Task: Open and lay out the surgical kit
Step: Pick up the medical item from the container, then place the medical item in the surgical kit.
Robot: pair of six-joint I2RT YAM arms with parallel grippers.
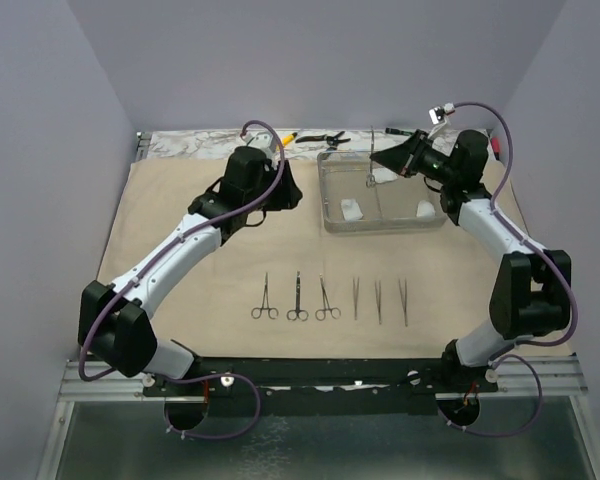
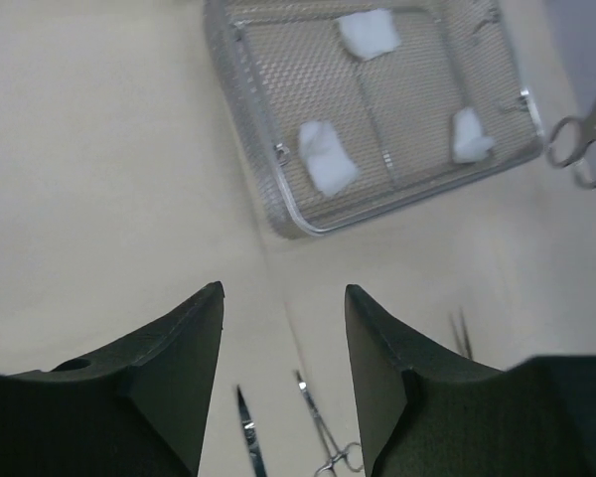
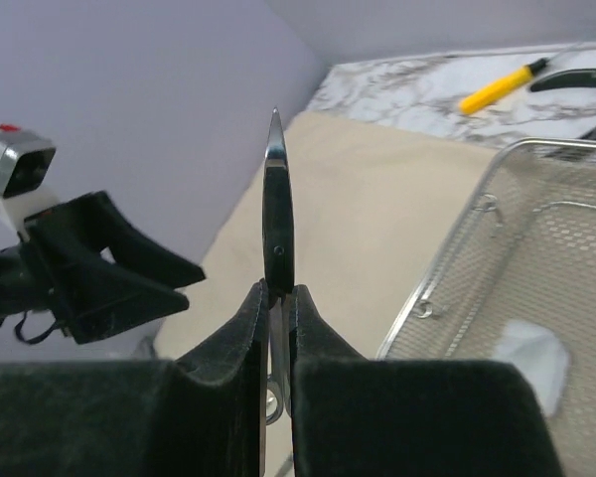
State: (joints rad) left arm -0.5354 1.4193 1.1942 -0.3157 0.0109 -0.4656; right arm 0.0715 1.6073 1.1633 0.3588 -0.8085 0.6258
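The beige cloth wrap point(image 1: 180, 230) lies spread flat. The steel mesh tray point(image 1: 332, 195) stands at its back right and holds white gauze balls point(image 2: 328, 159), point(image 2: 368, 33), point(image 2: 471, 136). Three steel clamps point(image 1: 297, 297) and three tweezers point(image 1: 378, 300) lie in a row on the near cloth. My right gripper point(image 1: 380, 160) is shut on another steel ring-handled clamp point(image 3: 277, 199) and holds it above the tray's far left part. Its ring handles show in the left wrist view point(image 2: 581, 149). My left gripper point(image 2: 283, 298) is open and empty above the cloth, left of the tray.
A yellow pen point(image 1: 291, 138) and black-handled pliers point(image 1: 322, 140) lie on the silver strip point(image 1: 190, 143) behind the cloth. Lilac walls close in the left, the right and the back. The tray's rim point(image 3: 447, 268) is just right of my right fingers.
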